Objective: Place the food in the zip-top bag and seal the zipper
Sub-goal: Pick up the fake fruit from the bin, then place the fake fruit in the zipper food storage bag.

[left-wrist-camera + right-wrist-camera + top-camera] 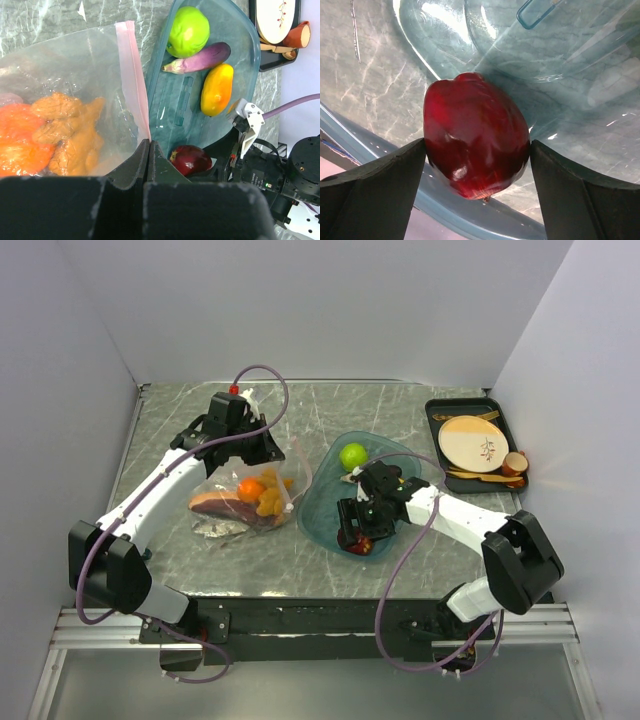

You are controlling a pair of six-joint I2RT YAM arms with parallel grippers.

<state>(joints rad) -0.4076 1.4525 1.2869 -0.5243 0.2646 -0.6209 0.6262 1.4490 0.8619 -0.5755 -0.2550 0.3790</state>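
The clear zip-top bag (245, 502) lies left of centre and holds an orange, orange-yellow bits and a brown-red slice. My left gripper (275, 452) is shut on the bag's mouth edge by the pale pink zipper (131, 75), holding it up. In the left wrist view the gripper (148, 146) pinches the strip's lower end. My right gripper (362, 530) is in the teal tray (325, 515), closing on the dark red apple (476, 145), with both fingers at its sides. The lime (187, 31), purple eggplant (200, 57) and a yellow-orange piece (217, 89) lie in the tray.
A black tray (432, 415) with a beige plate (473, 442), cup and utensils stands at the back right. White walls enclose the marble table on three sides. The teal tray's rim lies right beside the bag's mouth.
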